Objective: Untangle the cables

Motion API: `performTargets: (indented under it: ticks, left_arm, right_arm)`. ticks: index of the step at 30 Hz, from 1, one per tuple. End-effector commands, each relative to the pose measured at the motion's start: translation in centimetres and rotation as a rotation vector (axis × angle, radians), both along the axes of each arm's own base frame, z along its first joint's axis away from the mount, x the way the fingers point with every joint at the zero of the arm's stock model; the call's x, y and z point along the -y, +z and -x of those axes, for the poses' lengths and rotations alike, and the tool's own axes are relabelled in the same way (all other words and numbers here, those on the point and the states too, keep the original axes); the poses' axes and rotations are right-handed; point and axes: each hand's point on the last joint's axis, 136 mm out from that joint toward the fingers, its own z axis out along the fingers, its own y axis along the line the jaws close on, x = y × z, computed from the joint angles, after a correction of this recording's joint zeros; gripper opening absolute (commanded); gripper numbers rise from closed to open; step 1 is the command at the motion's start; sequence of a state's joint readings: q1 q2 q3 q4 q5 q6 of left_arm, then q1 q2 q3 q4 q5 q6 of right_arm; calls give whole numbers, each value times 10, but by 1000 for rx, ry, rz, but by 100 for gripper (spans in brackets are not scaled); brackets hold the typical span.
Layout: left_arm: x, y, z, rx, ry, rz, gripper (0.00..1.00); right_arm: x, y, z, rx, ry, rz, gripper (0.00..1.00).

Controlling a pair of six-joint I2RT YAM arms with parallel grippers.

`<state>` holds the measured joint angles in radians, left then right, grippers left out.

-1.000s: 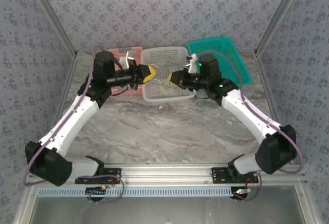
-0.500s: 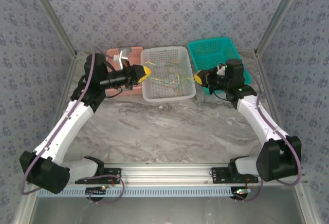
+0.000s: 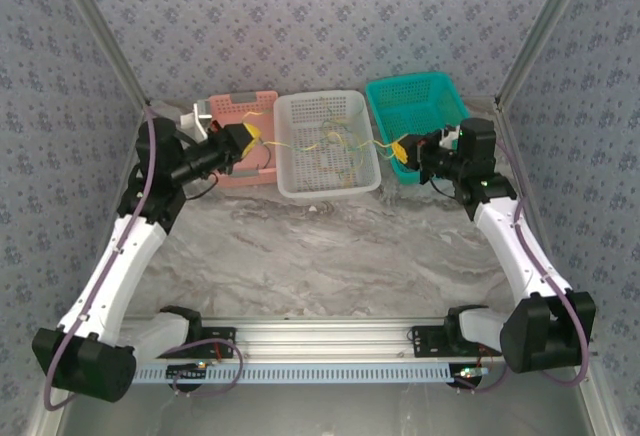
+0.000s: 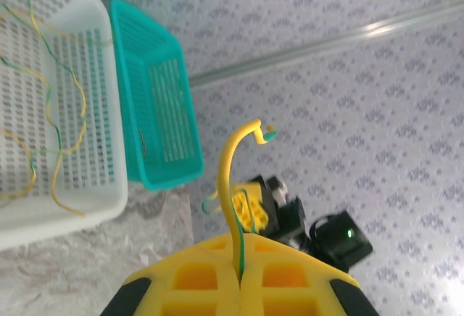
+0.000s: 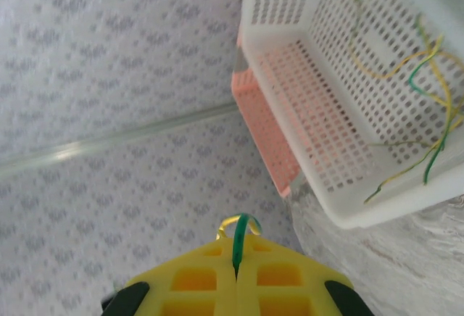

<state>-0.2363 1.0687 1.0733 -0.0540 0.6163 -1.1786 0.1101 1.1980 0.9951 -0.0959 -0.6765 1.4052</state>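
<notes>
At the white basket's (image 3: 330, 190) 9 o'clock the left gripper (image 3: 252, 137), and at 3 o'clock the right gripper (image 3: 399, 152), each clamp the cables (image 3: 327, 142).

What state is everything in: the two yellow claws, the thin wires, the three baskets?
left gripper: shut on thin yellow and green cables
right gripper: shut on those cables
thin yellow and green cables: strung between both grippers
white perforated plastic basket: upright, cables inside
pink plastic basket: upright
teal plastic basket: upright
</notes>
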Motion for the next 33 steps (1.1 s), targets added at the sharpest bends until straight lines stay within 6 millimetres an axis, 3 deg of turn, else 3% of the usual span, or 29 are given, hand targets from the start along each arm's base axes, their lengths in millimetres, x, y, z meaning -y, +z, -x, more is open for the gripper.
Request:
performTargets:
  ticks: [1, 6, 9, 13, 17, 22, 27, 33]
  left_arm:
    - [-29, 14, -30, 75, 170, 25, 0]
    - [-48, 26, -76, 128, 254, 79, 0]
    - [-53, 48, -102, 195, 274, 107, 0]
    - [-54, 77, -130, 271, 286, 148, 0]
    - [-55, 103, -161, 321, 299, 231, 0]
    - [-60, 120, -193, 358, 324, 369, 0]
    - [-65, 137, -208, 400, 340, 464, 0]
    - [-66, 147, -219, 401, 354, 516, 0]
  right_arm:
    - [-20, 14, 26, 158, 193, 66, 0]
    - [-53, 11, 93, 298, 503, 181, 0]
    - [-69, -9, 133, 321, 690, 283, 0]
    - [-87, -39, 172, 321, 888, 393, 0]
    - [-99, -61, 192, 347, 1010, 482, 0]
    - [-115, -82, 218, 342, 1173, 572, 0]
    - [-129, -106, 246, 338, 1342, 678, 0]
    - [-145, -123, 255, 348, 1443, 757, 0]
